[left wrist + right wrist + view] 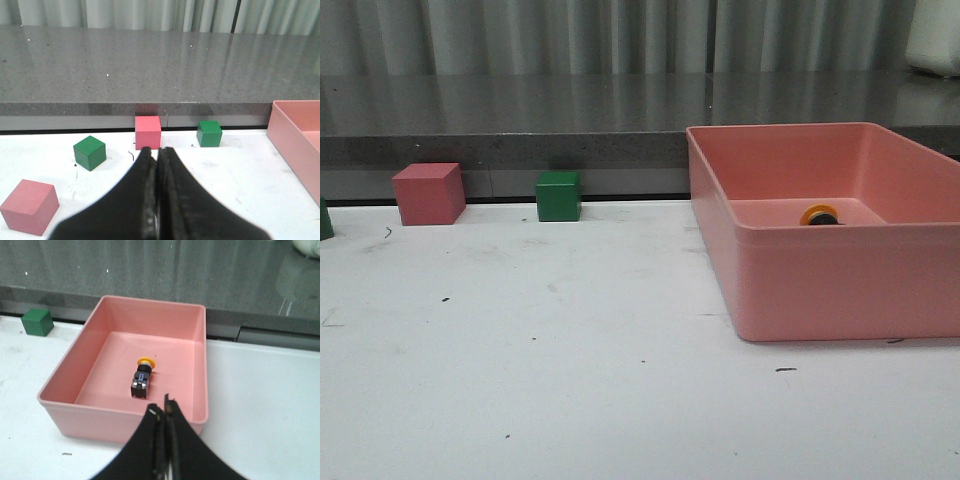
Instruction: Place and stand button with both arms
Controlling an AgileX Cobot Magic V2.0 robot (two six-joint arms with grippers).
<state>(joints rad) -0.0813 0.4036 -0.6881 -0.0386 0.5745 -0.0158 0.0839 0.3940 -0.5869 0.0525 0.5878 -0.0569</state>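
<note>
The button (141, 376) is lying on its side on the floor of the pink bin (65, 410), roughly mid-floor with bare pink on every side, its yellow cap pointing toward the bin's far wall. From the front, only the cap (819, 215) is showing over the near rim. The bin is sitting on the right side of the white worktop (570, 370), whose wide middle is lying bare. Along the worktop's far edge, a pink cube (428, 193) and a green cube (559, 196) are standing well apart. The left gripper (156, 155) is hovering with its jaws pressed together, holding nothing. The right gripper (164, 409) is hanging high over the worktop, back from the bin, jaws likewise closed and empty.
</note>
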